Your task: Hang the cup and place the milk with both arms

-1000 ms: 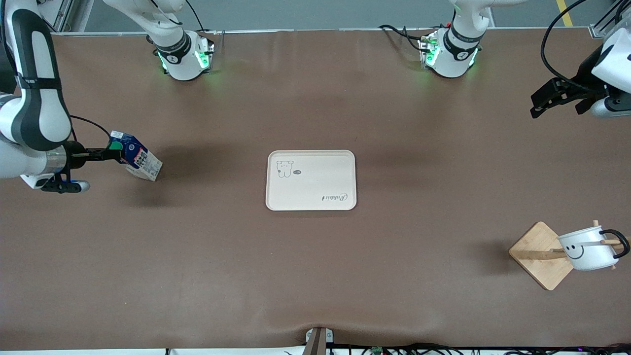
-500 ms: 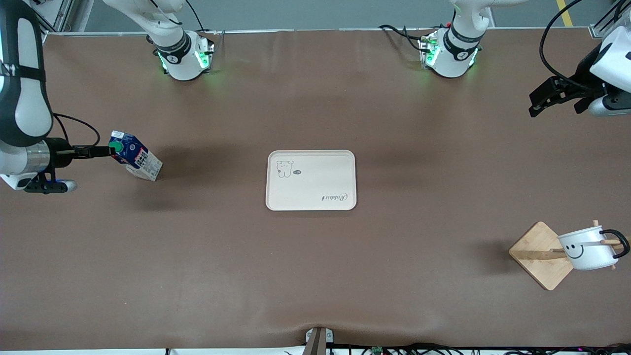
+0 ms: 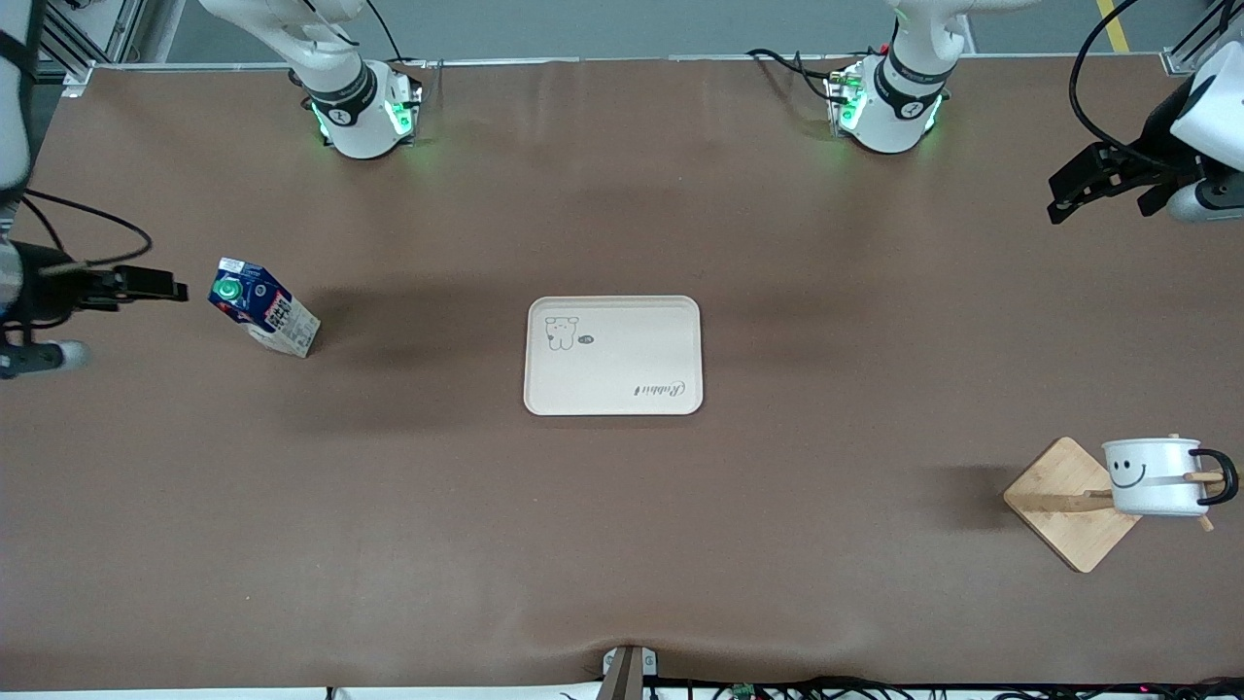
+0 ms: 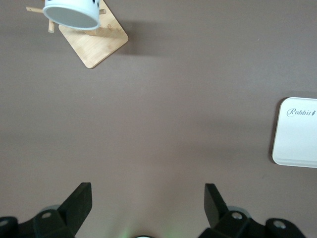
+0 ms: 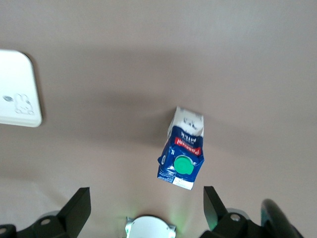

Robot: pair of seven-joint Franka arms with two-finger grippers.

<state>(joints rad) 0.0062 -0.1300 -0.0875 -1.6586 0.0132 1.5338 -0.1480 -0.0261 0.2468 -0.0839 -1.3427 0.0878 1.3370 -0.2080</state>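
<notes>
Milk [image 3: 262, 308] stands upright and free on the worktop [image 3: 622, 544] toward the right arm's end, well apart from the tray [image 3: 612, 355]. A second ago my right hand [image 3: 160, 288] was open at the carton's top; now it has drawn back toward the worktop's edge, fingers spread wide in the right wrist view, nothing between them. From that I judge the carton set down and the right arm's step finished.

The carton is dark blue with a round green cap [image 5: 182, 164], red-and-white print and a white lower part; it looks undented.

The cup [image 3: 1153, 475] hangs by its black loop handle on a peg of the wooden rack [image 3: 1069, 503], toward the left arm's end and nearer the front camera than the tray. It has swung from tilted to level over the last second, smiley face showing. My left hand [image 3: 1093, 182] is empty, fingers apart, up over the worktop's edge near its own base, well apart from the rack. Both steps look done to me.
</notes>
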